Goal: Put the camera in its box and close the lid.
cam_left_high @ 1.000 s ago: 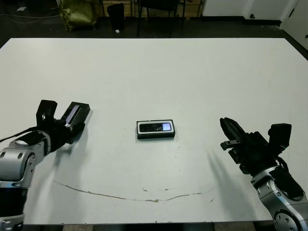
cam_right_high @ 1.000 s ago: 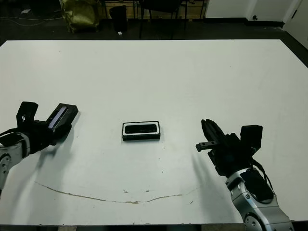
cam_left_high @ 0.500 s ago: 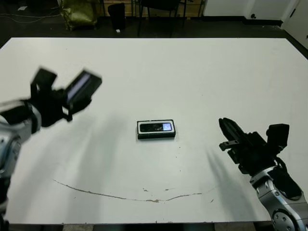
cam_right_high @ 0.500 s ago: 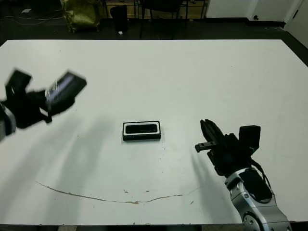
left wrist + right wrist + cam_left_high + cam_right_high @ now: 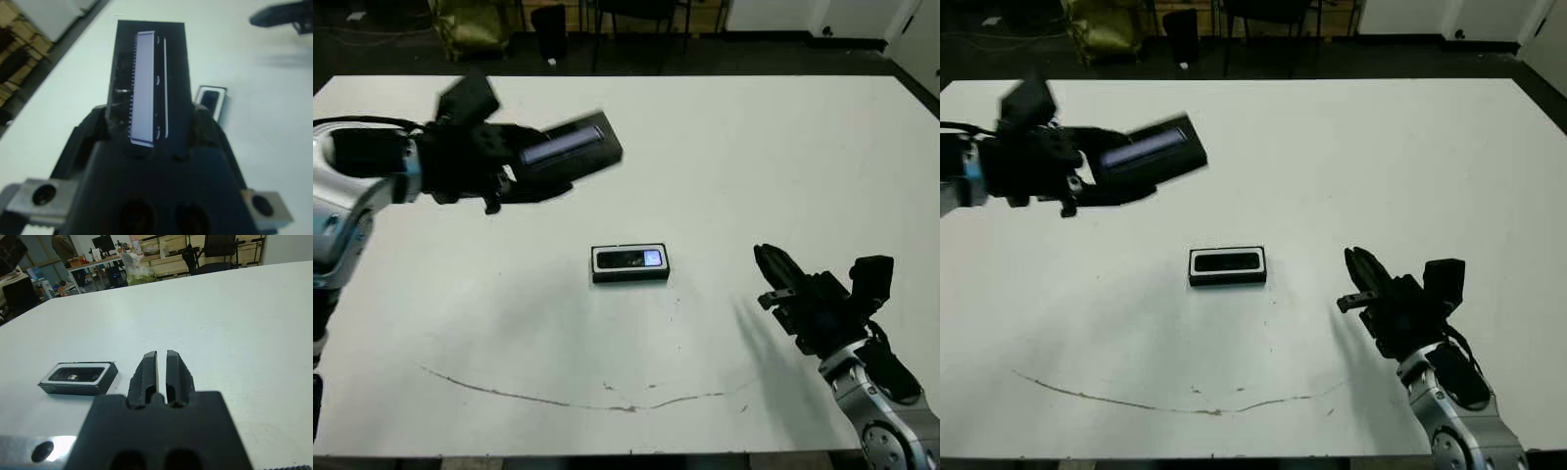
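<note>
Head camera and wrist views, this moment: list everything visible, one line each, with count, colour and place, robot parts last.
box: one, black with white lining, mid-table, open-topped, camera lying inside.
camera: one, black bar with a small bluish patch toward its right end, in the box.
lid: one, black with a pale grey-lilac strip, held in the air above the table, up and left of the box.
table: one, white, with a thin dark scuff line near the front edge.
chairs and clutter: several, dark, beyond the far edge, indistinct.
left pincer: one, black, raised, gripping the lid.
right pincer: one, black, low at the box's right, fingers together, holding nothing.
</note>
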You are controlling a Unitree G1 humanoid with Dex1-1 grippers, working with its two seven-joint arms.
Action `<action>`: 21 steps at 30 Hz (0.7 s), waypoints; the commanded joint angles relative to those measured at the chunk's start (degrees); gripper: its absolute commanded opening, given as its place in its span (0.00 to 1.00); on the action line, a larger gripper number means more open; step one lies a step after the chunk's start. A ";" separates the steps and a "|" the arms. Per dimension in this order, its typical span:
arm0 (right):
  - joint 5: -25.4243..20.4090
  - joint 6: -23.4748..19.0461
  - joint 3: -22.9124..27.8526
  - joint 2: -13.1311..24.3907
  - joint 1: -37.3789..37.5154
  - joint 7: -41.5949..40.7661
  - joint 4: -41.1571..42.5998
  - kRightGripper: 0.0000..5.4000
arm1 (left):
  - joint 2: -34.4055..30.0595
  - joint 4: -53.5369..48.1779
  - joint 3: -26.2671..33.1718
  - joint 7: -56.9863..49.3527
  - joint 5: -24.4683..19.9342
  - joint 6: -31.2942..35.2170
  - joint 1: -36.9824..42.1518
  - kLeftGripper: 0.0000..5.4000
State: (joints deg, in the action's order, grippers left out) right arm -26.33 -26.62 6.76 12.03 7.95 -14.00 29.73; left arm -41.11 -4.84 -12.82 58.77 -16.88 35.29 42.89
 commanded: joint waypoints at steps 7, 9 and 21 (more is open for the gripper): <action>0.04 5.19 0.86 -0.76 -0.78 -3.07 -8.35 0.00 | 4.84 10.06 -6.70 6.02 4.04 -2.89 3.06 0.48; 0.23 5.54 0.63 -0.46 -0.84 -3.34 -8.41 0.00 | 6.10 12.28 -7.16 6.55 4.88 -4.56 2.91 0.48; 0.00 5.31 0.50 -0.11 -0.69 -2.84 -8.11 0.00 | 12.72 28.69 -8.05 13.24 7.63 -13.58 4.10 0.48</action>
State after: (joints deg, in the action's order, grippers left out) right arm -26.37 -20.82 7.00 11.50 6.92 -16.62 22.69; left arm -28.74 22.30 -20.68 71.39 -10.08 22.47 46.59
